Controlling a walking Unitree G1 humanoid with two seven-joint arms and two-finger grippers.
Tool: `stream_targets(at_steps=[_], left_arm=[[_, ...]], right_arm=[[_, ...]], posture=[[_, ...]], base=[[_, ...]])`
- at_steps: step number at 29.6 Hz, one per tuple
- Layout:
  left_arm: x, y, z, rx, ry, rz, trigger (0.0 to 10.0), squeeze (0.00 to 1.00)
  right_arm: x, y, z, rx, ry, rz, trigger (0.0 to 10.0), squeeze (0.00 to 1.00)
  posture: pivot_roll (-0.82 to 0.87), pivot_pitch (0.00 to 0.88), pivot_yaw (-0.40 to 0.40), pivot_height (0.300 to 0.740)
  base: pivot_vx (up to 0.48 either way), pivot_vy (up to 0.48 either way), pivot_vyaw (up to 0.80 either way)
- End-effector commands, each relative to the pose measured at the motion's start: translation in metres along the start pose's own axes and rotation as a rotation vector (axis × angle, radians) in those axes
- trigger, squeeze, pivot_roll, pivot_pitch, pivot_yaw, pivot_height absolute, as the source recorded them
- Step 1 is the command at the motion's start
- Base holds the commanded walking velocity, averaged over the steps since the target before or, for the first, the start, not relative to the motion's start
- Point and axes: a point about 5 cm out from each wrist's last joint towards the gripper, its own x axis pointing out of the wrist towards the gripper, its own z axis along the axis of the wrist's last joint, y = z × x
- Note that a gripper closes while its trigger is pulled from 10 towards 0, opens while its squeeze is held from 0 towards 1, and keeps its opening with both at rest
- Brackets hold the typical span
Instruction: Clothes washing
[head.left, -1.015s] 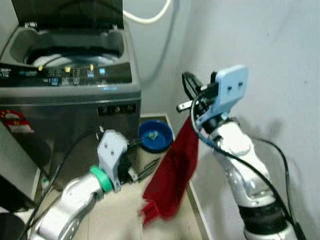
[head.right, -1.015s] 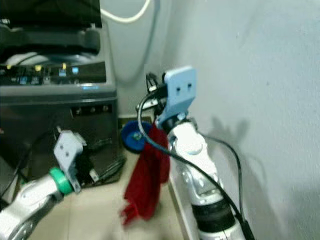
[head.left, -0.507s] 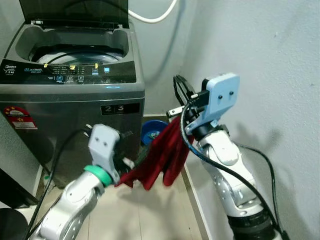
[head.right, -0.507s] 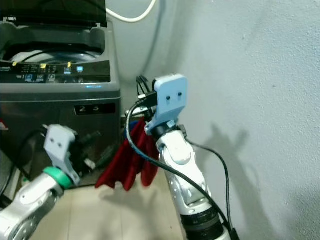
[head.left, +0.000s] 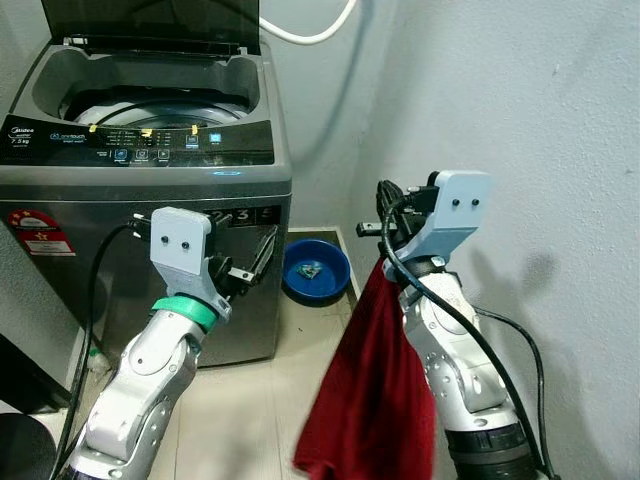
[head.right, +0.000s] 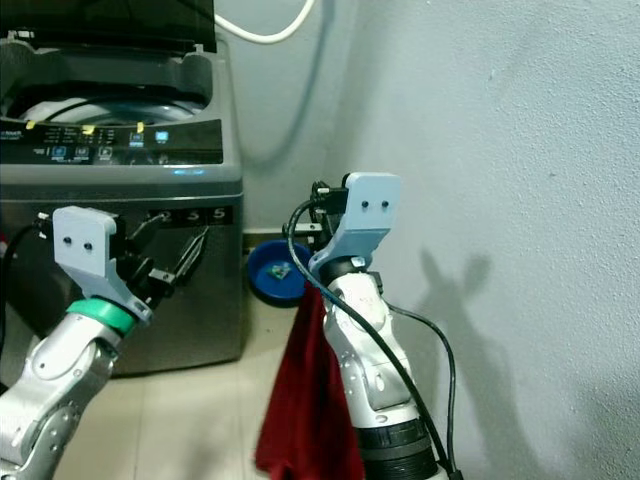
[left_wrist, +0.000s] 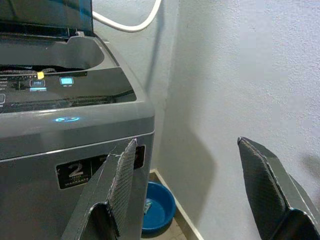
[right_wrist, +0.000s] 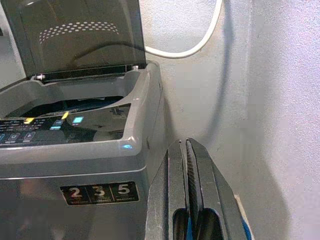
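The right gripper (head.left: 383, 205) is raised beside the wall with its fingers (right_wrist: 189, 165) pressed together on nothing, and caught behind them at its base is a red cloth (head.left: 372, 390), which hangs straight down from it along the silver forearm toward the floor. To its left and slightly lower, the left gripper (head.left: 255, 262) is held up with fingers (left_wrist: 121, 179) spread wide and holding nothing, just in front of the grey washing machine (head.left: 150, 190). The machine's lid (head.left: 150, 20) stands open beyond both grippers, and a blue basin (head.left: 315, 270) sits on the floor between the machine and the hanging cloth.
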Motion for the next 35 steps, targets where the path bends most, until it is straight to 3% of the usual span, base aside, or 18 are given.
stream_targets(at_steps=[1, 15, 25, 35], left_arm=[[0.0, -0.002, 0.0, 0.001, 0.006, 0.008, 10.0, 0.0], [0.004, -0.007, -0.005, -0.012, 0.04, 0.075, 10.0, 0.0], [0.006, -0.008, 0.0, 0.026, 0.03, 0.065, 10.0, 0.0], [0.006, -0.009, -0.001, 0.033, 0.034, 0.061, 10.0, 0.0]], right_arm=[[-0.002, -0.004, -0.001, 0.01, -0.006, -0.022, 10.0, 0.0], [-0.004, -0.009, -0.018, 0.003, 0.07, -0.039, 10.0, 0.0], [0.0, -0.012, -0.011, -0.024, 0.018, -0.074, 10.0, 0.0], [0.002, -0.01, -0.008, -0.033, -0.002, -0.061, 10.0, 0.0]], posture=[[0.14, 0.047, -0.064, 0.74], [0.14, 0.021, -0.057, 0.74], [0.15, 0.022, -0.049, 0.74], [0.15, 0.025, -0.047, 0.74]], base=[[0.0, 0.0, 0.0], [0.0, 0.0, 0.0], [0.0, 0.0, 0.0], [0.0, 0.0, 0.76]])
